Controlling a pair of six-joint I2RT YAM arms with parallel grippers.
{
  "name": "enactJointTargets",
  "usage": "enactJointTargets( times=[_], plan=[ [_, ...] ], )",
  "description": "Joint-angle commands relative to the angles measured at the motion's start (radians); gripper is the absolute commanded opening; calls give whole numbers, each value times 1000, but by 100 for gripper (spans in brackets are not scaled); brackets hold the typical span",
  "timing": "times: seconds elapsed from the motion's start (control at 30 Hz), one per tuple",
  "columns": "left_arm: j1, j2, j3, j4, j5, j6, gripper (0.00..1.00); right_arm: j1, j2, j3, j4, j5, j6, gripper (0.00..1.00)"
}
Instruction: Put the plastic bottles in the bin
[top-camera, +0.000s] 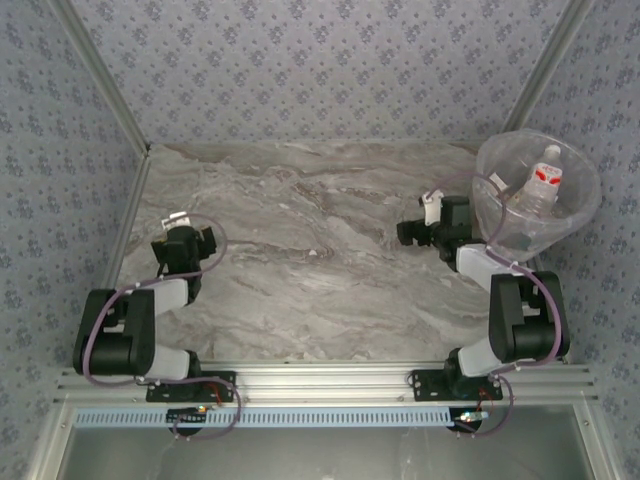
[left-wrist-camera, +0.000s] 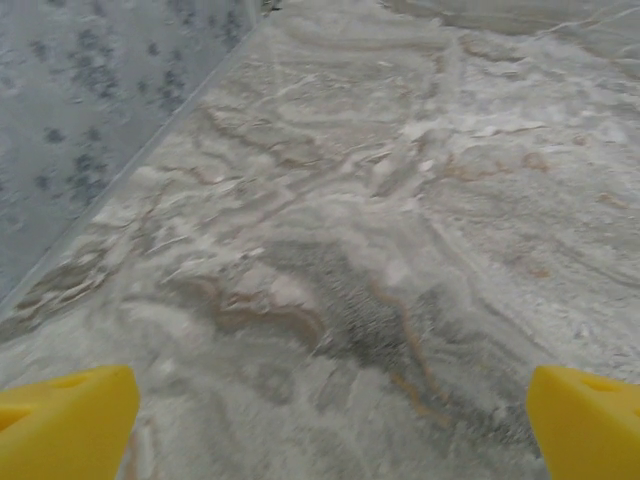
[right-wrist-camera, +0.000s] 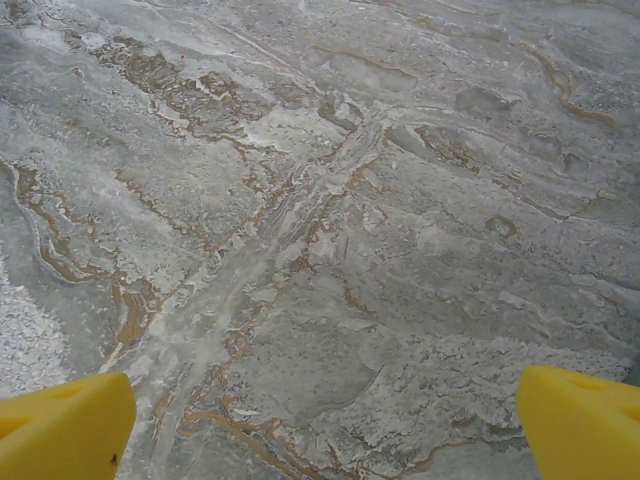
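The left pincer and right pincer gape wide and empty over the veined grey marble surface. Just behind the right pincer stands the round, tapered, translucent bin, with a white-capped, red-labelled plastic bottle inside.

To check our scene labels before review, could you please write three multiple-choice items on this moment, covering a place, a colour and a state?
1. Where on the table does the bin stand? A. far right B. near left C. centre
2. What colour is the cap of the bottle in the bin? A. green B. white C. blue
3. How is the left gripper? A. shut on a bottle B. open, empty C. shut, empty
1 A: it sits far along the right wall. 2 B: the cap looks white. 3 B: its yellow fingers stand wide apart over bare table.
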Motion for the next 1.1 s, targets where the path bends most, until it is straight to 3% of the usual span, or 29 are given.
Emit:
enactJointTargets(
  times=[0.0,0.07,0.1,0.17,0.2,0.4,0.57,0.63,0.77,1.07],
  plan=[
    [10,142,-57,373,130,81,99,-12,8,-35,82,-6,-19,100],
    [12,84,-27,215,121,57,99,-25,3,-60,123,-17,-22,100],
    [11,116,-35,287,85,52,99,-31,1,-74,147,-23,-20,100],
    [9,93,-4,182,66,37,99,-46,-3,-104,202,-27,-16,100],
    [7,108,-20,243,55,44,99,-55,-4,-122,239,-26,-12,100],
    [6,103,-13,218,51,42,99,-133,-4,-285,536,-47,75,100],
    [7,102,-12,214,51,40,99,-126,40,-369,727,-55,65,100],
    [6,101,-12,213,51,39,99,-125,36,-350,688,-42,66,100],
    [7,101,-11,211,50,40,99,-108,41,-307,610,109,104,100],
    [6,102,-12,211,53,40,99,-99,42,-309,616,125,101,100]
  ],
)
